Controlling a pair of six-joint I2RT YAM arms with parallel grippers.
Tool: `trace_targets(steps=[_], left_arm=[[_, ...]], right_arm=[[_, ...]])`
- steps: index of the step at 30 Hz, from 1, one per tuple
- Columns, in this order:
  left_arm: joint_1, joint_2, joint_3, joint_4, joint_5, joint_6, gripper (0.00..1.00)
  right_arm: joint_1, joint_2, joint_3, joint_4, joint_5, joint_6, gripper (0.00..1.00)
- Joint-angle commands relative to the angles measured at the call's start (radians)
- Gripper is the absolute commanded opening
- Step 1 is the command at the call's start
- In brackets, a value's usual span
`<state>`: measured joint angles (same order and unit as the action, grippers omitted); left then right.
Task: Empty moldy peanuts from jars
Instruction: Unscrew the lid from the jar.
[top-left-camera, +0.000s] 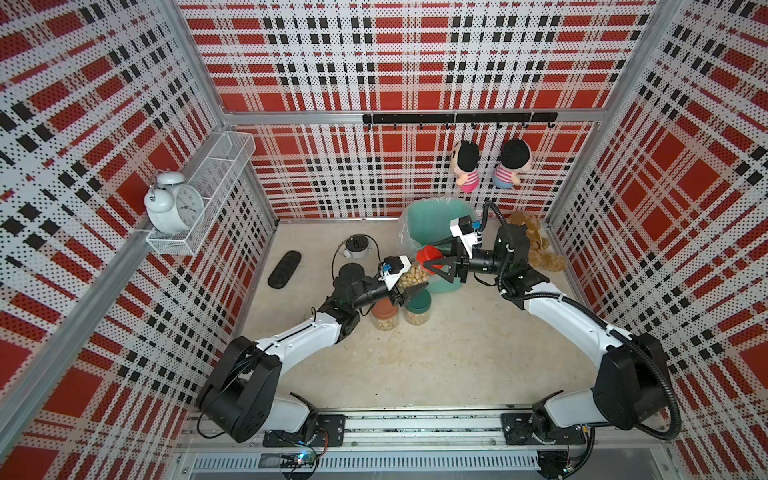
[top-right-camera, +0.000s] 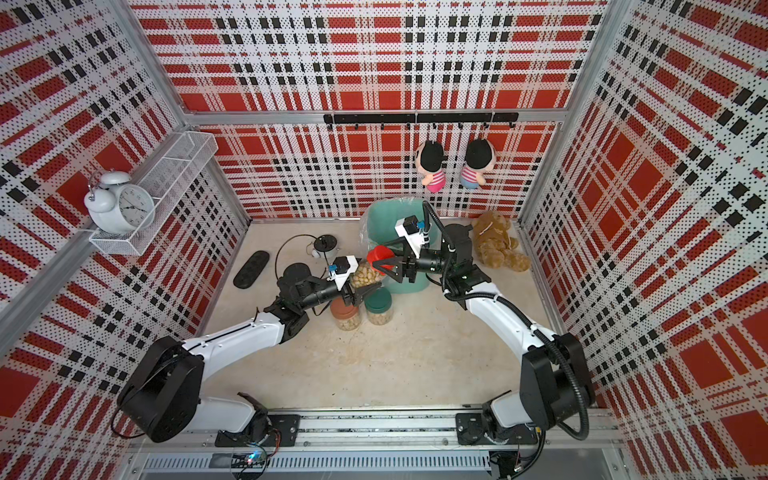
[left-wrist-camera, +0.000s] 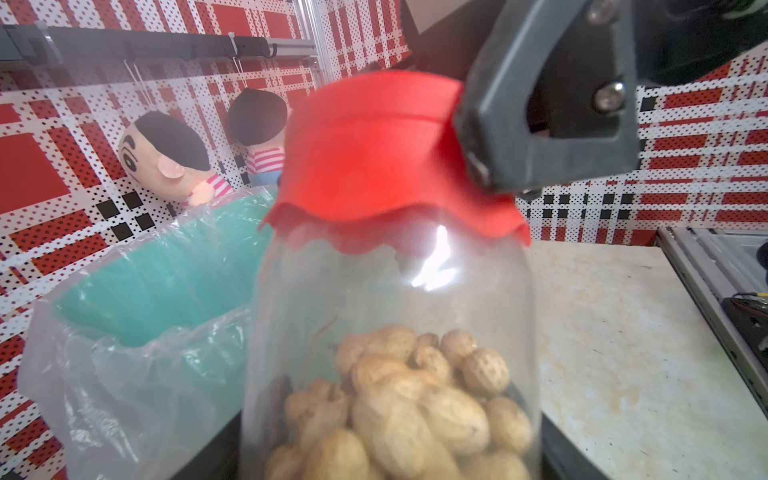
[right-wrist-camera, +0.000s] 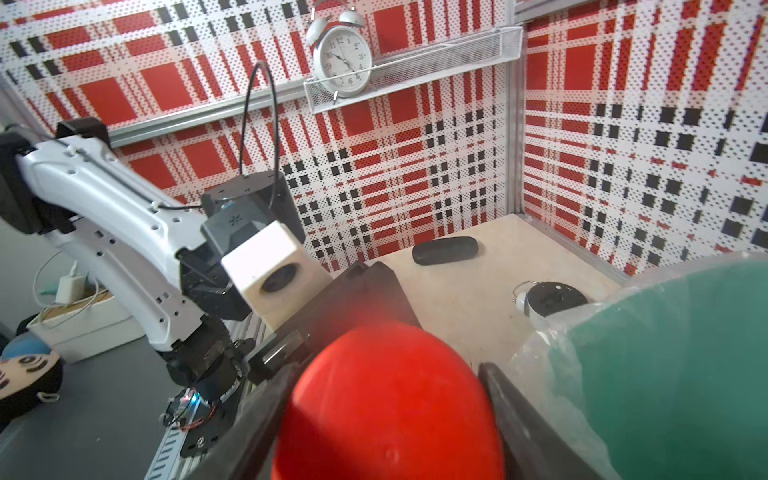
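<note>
**Held at both ends**

We see the left end effector (top-left-camera: 411, 287) clamped around the red-lidded jar (top-left-camera: 409, 277), moldy peanuts (left-wrist-camera: 415, 399) inside, raised above the worktop (top-left-camera: 436, 357) at 7 o'clock of the teal bin (top-left-camera: 432, 216). The right end effector (top-left-camera: 429, 258) pinches its red lid (top-left-camera: 427, 253).

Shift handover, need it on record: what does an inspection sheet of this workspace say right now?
Surface: pale table, lightly stained.
Job's things: red-lidded jar of peanuts held off the table near the teal bin, red lid on; brown-lidded jar and green-lidded jar stand closed.
Clutter: black oval case, round device, teddy bear.
Grippers: left gripper shut on the jar's body; right gripper shut on its lid.
Cables: corrugated hose along the right arm; thin cable looping by the left arm.
Surroundings: plaid walls, alarm clock on wire shelf, two dolls on hook rail.
</note>
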<state>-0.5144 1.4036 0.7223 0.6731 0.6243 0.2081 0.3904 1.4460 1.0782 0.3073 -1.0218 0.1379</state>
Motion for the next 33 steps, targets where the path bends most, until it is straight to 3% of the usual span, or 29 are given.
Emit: trace_targets(steps=[1, 6, 8, 10, 11, 15, 26, 33], left_arm=[[0.030, 0.000, 0.047, 0.034, 0.177, -0.113, 0.00], [0.050, 0.024, 0.066, 0.030, 0.234, -0.126, 0.00], [0.049, 0.020, 0.066, 0.030, 0.190, -0.119, 0.00], [0.040, 0.008, 0.062, 0.031, 0.109, -0.099, 0.00], [0.033, -0.001, 0.057, 0.030, 0.067, -0.078, 0.00], [-0.007, -0.036, 0.037, 0.032, -0.077, -0.018, 0.00], [-0.096, -0.074, -0.037, 0.142, -0.372, 0.059, 0.00], [-0.124, -0.063, -0.044, 0.176, -0.443, 0.076, 0.00]], right_arm=[[-0.029, 0.001, 0.034, 0.028, -0.209, -0.267, 0.00], [-0.031, 0.011, 0.100, -0.209, -0.241, -0.506, 0.00], [-0.031, 0.010, 0.103, -0.187, -0.163, -0.452, 0.00], [-0.031, -0.001, 0.087, -0.101, -0.084, -0.321, 0.41], [-0.031, -0.013, 0.057, -0.011, -0.037, -0.218, 0.57], [-0.027, -0.068, -0.056, 0.298, 0.136, 0.103, 0.98], [0.054, -0.156, -0.101, 0.300, 0.568, 0.438, 1.00], [0.176, -0.131, -0.098, 0.226, 0.738, 0.423, 1.00]])
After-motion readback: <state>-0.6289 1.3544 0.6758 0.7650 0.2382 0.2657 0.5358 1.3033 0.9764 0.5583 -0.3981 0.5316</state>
